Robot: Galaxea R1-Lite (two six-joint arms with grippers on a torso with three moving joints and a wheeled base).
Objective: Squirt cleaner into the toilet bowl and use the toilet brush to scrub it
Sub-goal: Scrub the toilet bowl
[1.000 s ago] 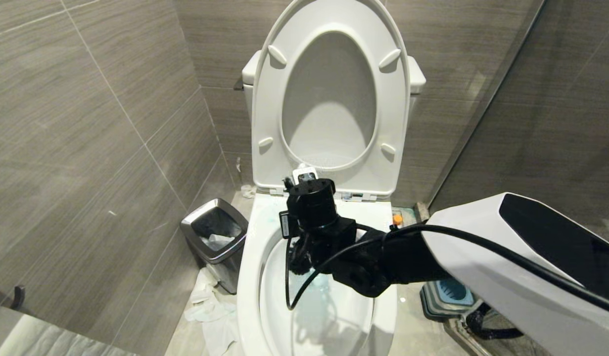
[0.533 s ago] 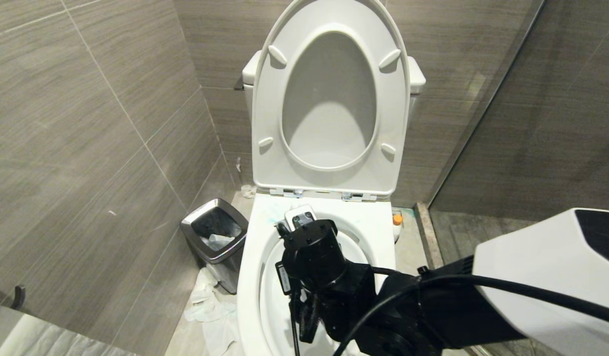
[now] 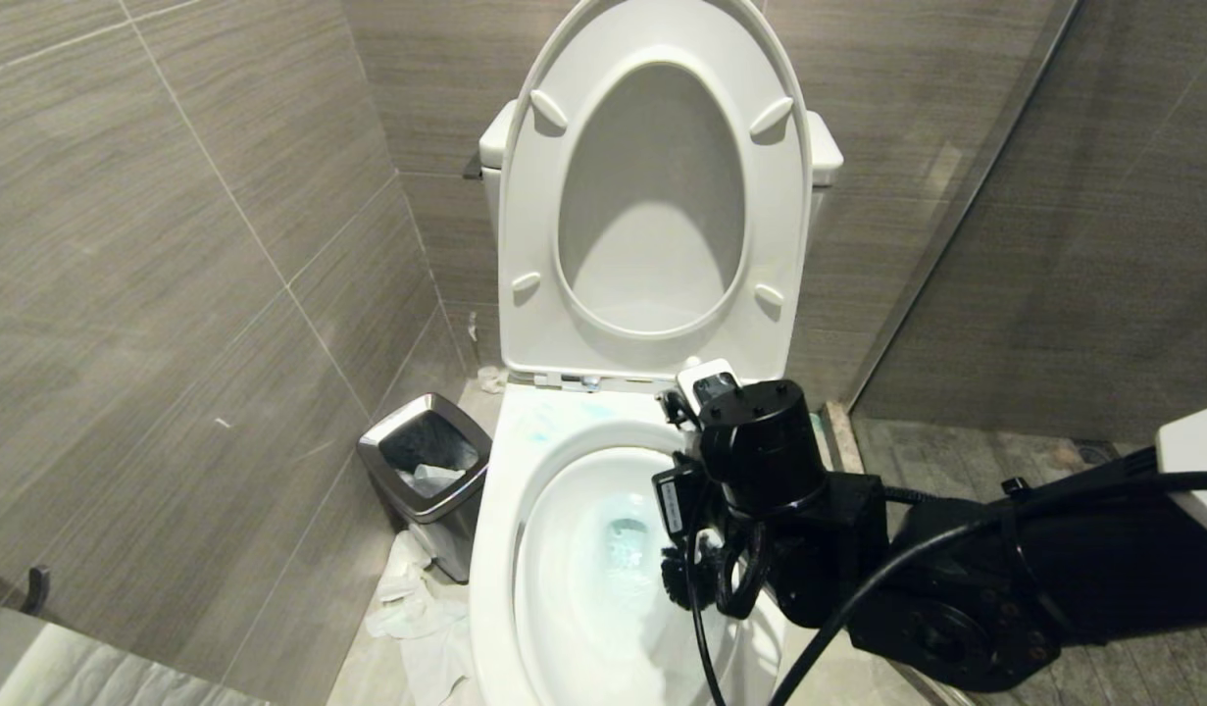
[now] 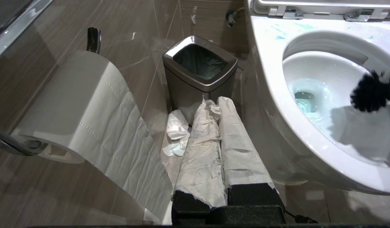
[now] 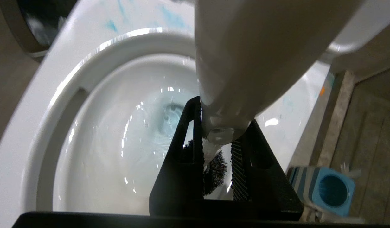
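Showing the scrubbing stage from near to far: nearest the robot, the right end effector (image 5: 218,177) is closed narrowly on the white handle of the toilet brush (image 5: 245,63), whose black bristle head (image 4: 370,93) hangs inside the toilet bowl (image 3: 495,529) at its right wall, above turquoise-tinted water; whether the bristles touch the ceramic cannot be told. The brush is judged light and stiff along its slim plastic shaft, with springy bristles that give under pressure; the smooth, possibly wet handle may slip or twist between the fingers, so a grip well up the shaft, square across it, suits sideways scrubbing loads. The bowl is hard, glazed and slick, so the head will likely skate rather than catch. The left end effector (image 4: 220,139), its fingers wrapped in white paper and pressed together, is parked low beside the bowl's outer left side, near a hanging paper roll (image 4: 77,107). Farther off stand the steel-rimmed waste bin (image 3: 425,456) on the floor to the left, and the blue-and-grey striped brush holder (image 5: 324,190) on the floor to the right. Blue streaks of cleaner (image 3: 544,422) mark the rear rim below the raised seat (image 3: 652,196).
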